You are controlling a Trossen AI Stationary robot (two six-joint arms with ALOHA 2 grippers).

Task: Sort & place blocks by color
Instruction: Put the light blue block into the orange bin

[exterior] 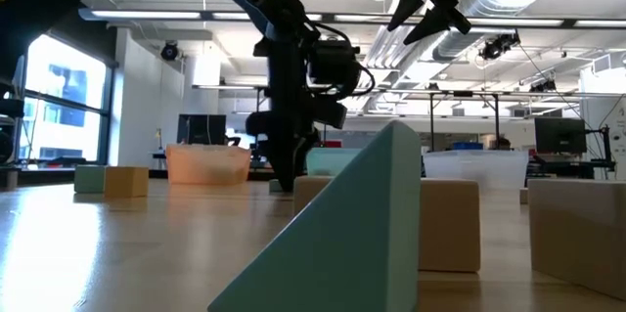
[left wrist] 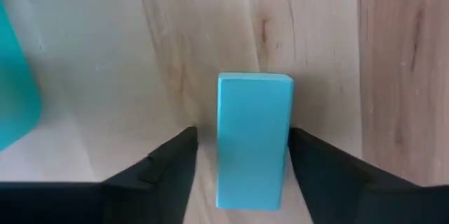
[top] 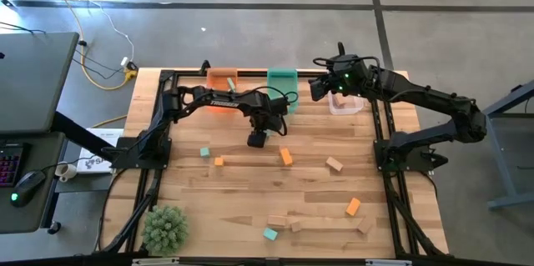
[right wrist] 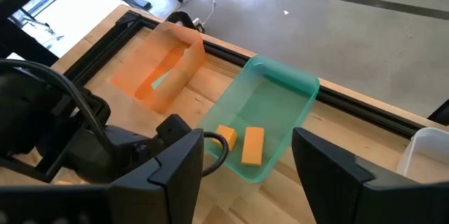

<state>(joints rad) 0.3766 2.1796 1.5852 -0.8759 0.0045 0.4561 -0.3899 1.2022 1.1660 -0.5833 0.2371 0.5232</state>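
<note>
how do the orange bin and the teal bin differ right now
Colour: the orange bin is translucent orange, the teal bin translucent teal.
Contents: the orange bin holds a teal piece, while the teal bin holds two orange blocks, so each has the other's colour inside.
Position: in the high view the orange bin sits left of the teal bin.
Shared: both are open rectangular bins at the table's far edge.

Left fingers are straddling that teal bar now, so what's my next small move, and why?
Probably close the left gripper on the teal bar: its fingers sit open on either side, the bar centred between them on the table, not yet gripped. Then lift.
</note>
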